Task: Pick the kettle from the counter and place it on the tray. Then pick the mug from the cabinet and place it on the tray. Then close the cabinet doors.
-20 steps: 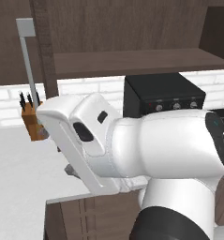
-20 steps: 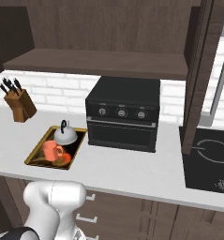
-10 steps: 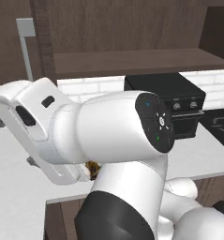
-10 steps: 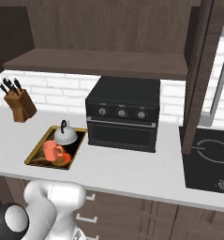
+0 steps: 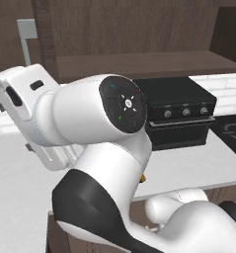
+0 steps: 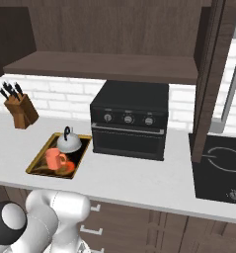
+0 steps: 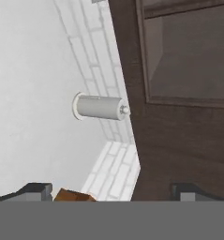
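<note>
On the far left of the counter [image 6: 139, 180] stands a wooden knife block [image 6: 21, 109] with dark handles sticking up, close to the white brick wall [image 6: 65, 96]. To its right, nearer the front edge, lies the tray [image 6: 38, 160] with its gold-yellow rim. The kettle [image 6: 69, 142] sits on the far end of the tray, its thin black handle arched above the silver dome. The mug [image 6: 54, 159] stands on the tray just in front of the kettle, orange-coral, its loop handle turned to the right. Kettle and mug are close together; whether they touch cannot be told.

Just right of the tray stands a black countertop oven [image 6: 130, 125] with three knobs across its front, set back toward the wall. Above it runs the plain shelf of the cabinet [image 6: 104, 64], dark brown. Farther right a cabinet door [image 6: 208, 79] stands open, edge-on to the right base camera, reaching down toward the counter. At the far right a black cooktop [image 6: 220, 168] is let into the worktop.

In the left base view the white arm bends across the foreground, hiding the left part of the counter, with the oven behind it.

In the hand view the gripper [image 7: 111, 191] has its two dark tips set wide apart, open and holding nothing. Ahead of it are a dark wooden door with a translucent panel [image 7: 188, 61], and a grey cylindrical bar [image 7: 100, 107] seen against the white wall.
</note>
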